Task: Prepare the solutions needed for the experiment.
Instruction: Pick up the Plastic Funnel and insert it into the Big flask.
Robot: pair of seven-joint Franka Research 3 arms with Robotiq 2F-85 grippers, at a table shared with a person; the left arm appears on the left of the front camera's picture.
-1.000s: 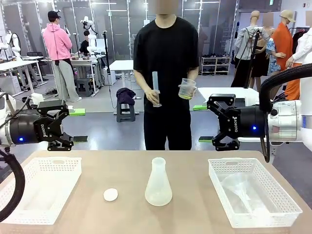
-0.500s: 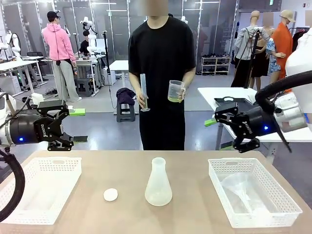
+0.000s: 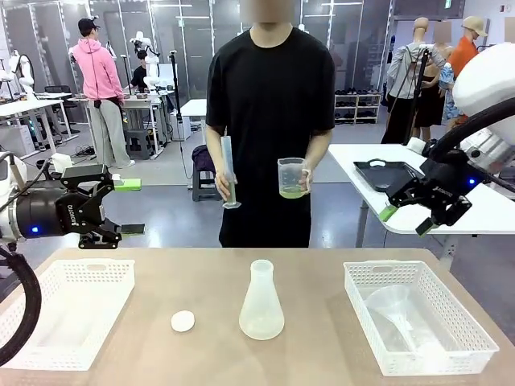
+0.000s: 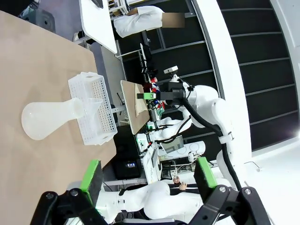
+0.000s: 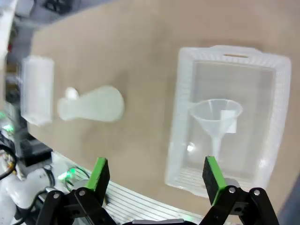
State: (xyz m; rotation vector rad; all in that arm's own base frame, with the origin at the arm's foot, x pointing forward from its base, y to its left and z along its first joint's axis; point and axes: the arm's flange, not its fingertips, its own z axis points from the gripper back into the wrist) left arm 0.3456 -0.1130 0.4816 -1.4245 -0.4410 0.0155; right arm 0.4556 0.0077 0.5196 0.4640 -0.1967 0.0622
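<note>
left gripper [image 3: 109,211]: jaws wide, we see nothing in them | right gripper [image 3: 406,219]: jaws wide, empty, over the basket [image 3: 418,322] with funnel [image 5: 215,115] | solutions [image 3: 292,192]: shallow layer in beaker [image 3: 291,170] held by the person [image 3: 269,96], beyond the surface [image 3: 322,273], well apart from both jaws

A tan table [image 3: 161,261] filled the foreground from seven to five o'clock. Beyond it lay a smooth grey floor [image 3: 173,213], evenly lit. Glass partitions [image 3: 193,40] in dark frames ran along the back from eleven to one o'clock. A white workbench [image 3: 32,104] stood at ten o'clock and a small white table [image 3: 199,107] near eleven, with a dark stool [image 3: 208,186] below it, a dark cloth [image 3: 206,158] bundled on top. At three o'clock a white side table [image 3: 354,157] carried a black tray [image 3: 385,174]. A low shoe rack [image 3: 356,107] stood behind at two.
</note>
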